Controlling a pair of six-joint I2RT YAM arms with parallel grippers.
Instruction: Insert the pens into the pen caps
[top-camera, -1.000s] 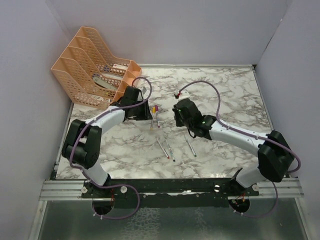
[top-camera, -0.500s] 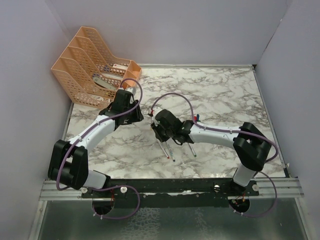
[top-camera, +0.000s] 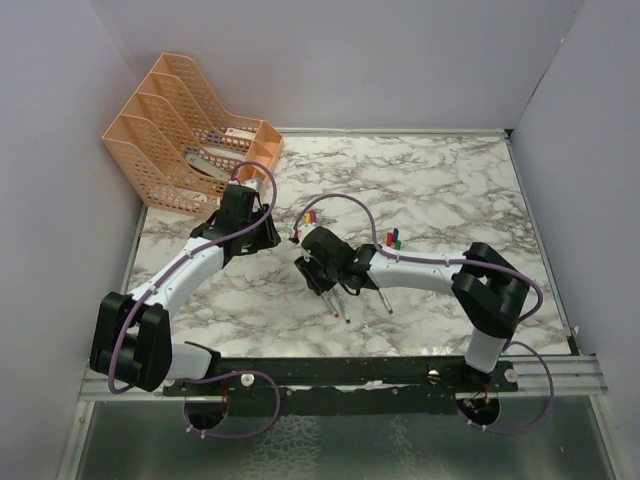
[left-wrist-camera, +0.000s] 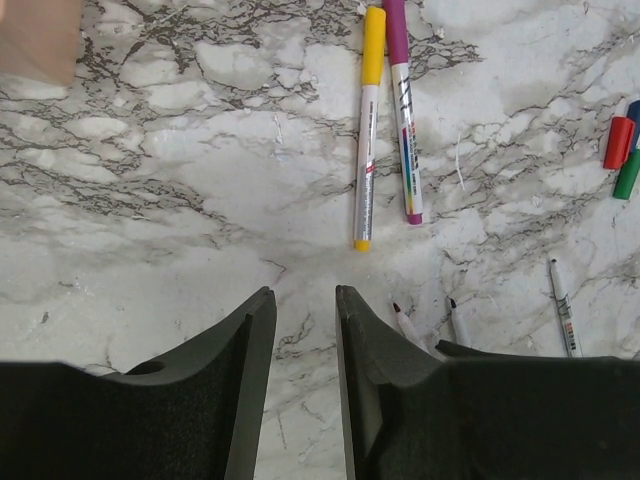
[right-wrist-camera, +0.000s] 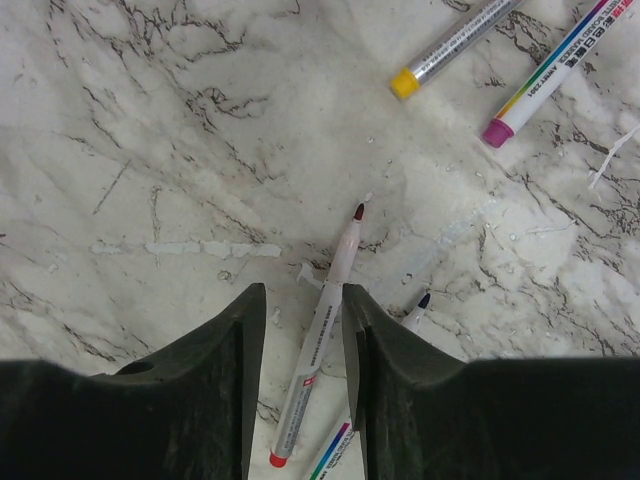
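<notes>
Two pens lie capped side by side, one with a yellow cap and one with a purple cap; both show as a pair in the top view. Loose red and green pen caps lie to their right. My right gripper is open and low over the table, with an uncapped red-tipped pen lying loose between its fingers. A blue-tipped pen lies just beside it. My left gripper is open and empty, left of the capped pens.
Orange file trays stand at the back left, close behind the left arm. Another uncapped pen lies toward the near edge. Grey walls close in the marble table on three sides.
The right gripper swung left and toward the near edge, over the uncapped pens, and its jaws opened. The left arm drew back to the left, away from the capped pens.
</notes>
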